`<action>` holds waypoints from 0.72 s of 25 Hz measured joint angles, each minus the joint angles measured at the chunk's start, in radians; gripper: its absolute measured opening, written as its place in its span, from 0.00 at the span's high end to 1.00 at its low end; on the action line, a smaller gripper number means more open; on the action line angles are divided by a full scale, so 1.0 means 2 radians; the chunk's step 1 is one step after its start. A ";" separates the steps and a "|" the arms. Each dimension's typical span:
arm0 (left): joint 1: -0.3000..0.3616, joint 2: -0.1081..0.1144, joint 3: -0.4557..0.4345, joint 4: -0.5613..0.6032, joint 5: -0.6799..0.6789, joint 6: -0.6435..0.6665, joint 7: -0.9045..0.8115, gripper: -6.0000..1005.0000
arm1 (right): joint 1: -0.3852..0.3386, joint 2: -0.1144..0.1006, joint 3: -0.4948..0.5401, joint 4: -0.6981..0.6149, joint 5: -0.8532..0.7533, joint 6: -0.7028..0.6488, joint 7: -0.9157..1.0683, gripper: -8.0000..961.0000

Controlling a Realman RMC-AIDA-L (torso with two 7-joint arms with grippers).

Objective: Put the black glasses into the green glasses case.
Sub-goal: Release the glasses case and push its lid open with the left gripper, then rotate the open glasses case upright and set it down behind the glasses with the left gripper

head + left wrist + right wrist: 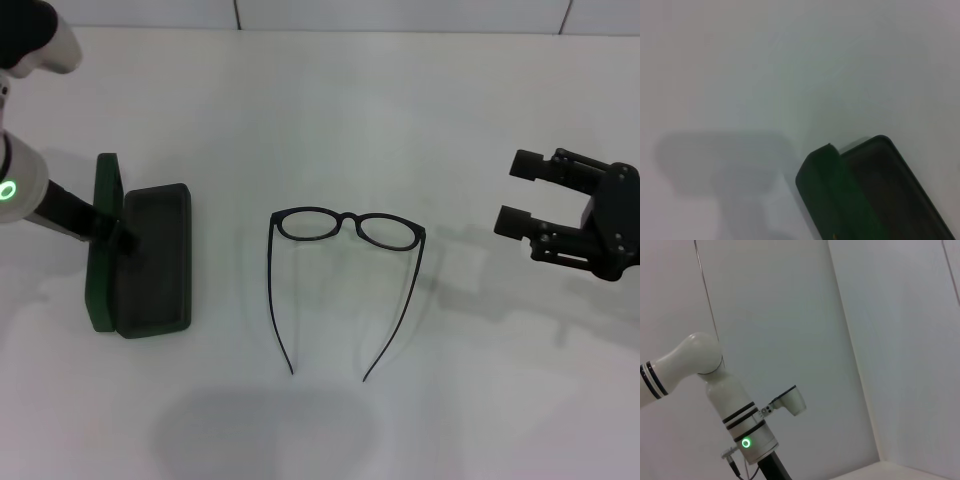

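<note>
The black glasses (345, 228) lie unfolded in the middle of the white table, lenses away from me and temple arms pointing toward me. The green glasses case (152, 262) lies open at the left, its dark tray flat and its green lid (105, 250) standing on edge along the left side. My left gripper (112, 235) is at the lid, about halfway along it. The case's corner also shows in the left wrist view (860, 200). My right gripper (518, 192) is open and empty at the right, well apart from the glasses.
The white table (330, 110) runs back to a tiled wall. The right wrist view shows only my left arm (740, 425) against a white wall.
</note>
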 joint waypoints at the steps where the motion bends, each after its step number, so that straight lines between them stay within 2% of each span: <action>1: -0.001 0.000 0.000 0.000 0.000 0.000 0.001 0.29 | -0.001 0.000 0.000 0.001 0.001 -0.001 -0.001 0.21; 15: -0.007 -0.001 0.001 0.008 0.001 0.000 0.015 0.84 | -0.007 0.000 0.000 0.008 0.004 -0.013 -0.005 0.21; 18: -0.014 0.000 0.001 0.017 0.001 -0.003 0.024 0.86 | -0.007 0.000 0.001 0.009 0.006 -0.018 -0.007 0.21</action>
